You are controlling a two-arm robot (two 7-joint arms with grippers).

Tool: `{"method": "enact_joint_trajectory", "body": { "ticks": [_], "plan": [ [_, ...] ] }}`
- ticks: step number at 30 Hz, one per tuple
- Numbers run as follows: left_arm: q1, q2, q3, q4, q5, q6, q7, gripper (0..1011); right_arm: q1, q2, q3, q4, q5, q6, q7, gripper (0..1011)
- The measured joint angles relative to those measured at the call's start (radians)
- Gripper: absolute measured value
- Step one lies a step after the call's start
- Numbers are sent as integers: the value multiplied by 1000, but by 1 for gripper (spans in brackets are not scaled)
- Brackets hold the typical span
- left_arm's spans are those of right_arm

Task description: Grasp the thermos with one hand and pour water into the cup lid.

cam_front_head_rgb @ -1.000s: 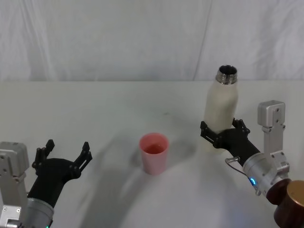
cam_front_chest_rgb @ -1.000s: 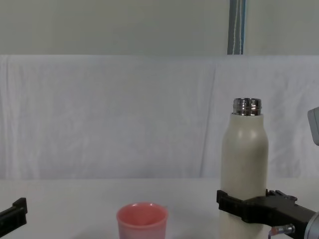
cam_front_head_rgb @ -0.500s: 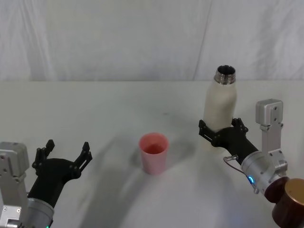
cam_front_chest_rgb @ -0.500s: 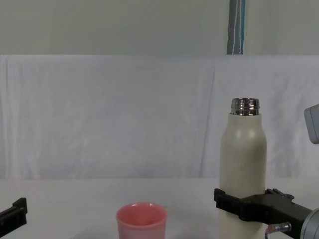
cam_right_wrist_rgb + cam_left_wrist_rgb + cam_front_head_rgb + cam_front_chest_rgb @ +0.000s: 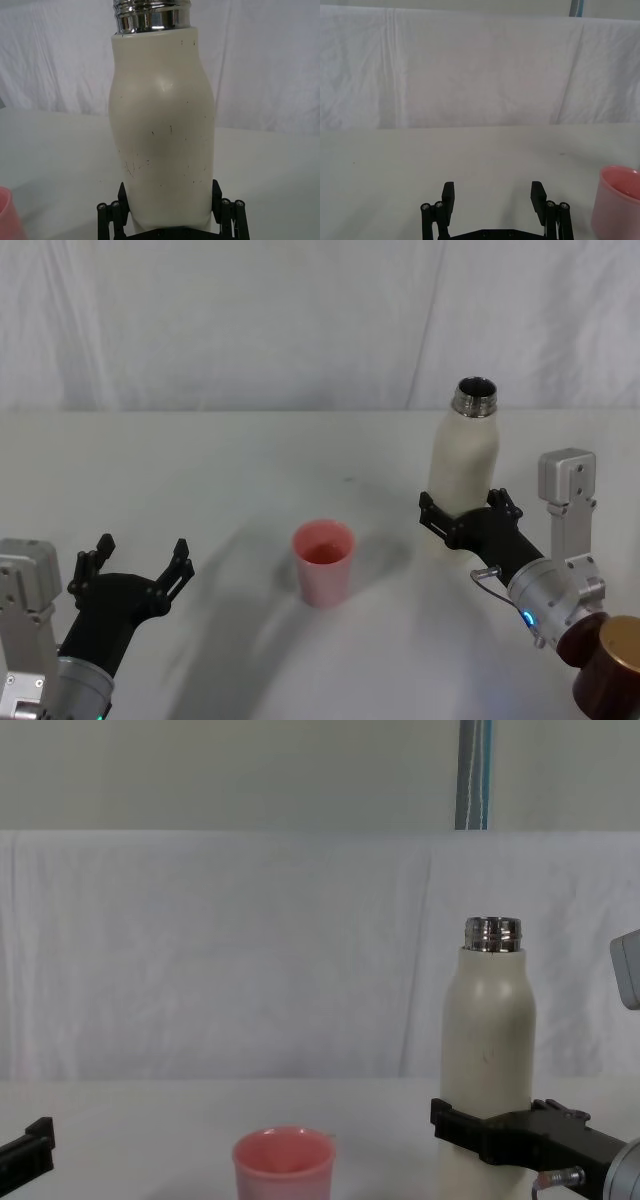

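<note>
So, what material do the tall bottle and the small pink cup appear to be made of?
Thermos: likely metal under a matte cream coating, lightly scuffed; its bare threaded neck gleams like steel. Cup lid: probably plastic, evenly pink, smooth and dull.

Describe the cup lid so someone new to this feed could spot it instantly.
Start at the white table. Near its middle stands the cup lid, to the left of the thermos that the right gripper has its fingers around. It is the small pink open cup, far shorter than the cream-white, steel-necked bottle.
</note>
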Motion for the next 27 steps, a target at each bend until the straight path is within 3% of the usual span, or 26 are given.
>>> {"method": "enact_joint_trajectory", "body": {
  "ticks": [21,27],
  "plan": [
    [0,0,0,0,0,0,0,1001,-1,0,0,-1,0,1,1,956],
    [0,0,0,0,0,0,0,1001,-19,12,-8,-59,-10,15,1,955]
  ]
}}
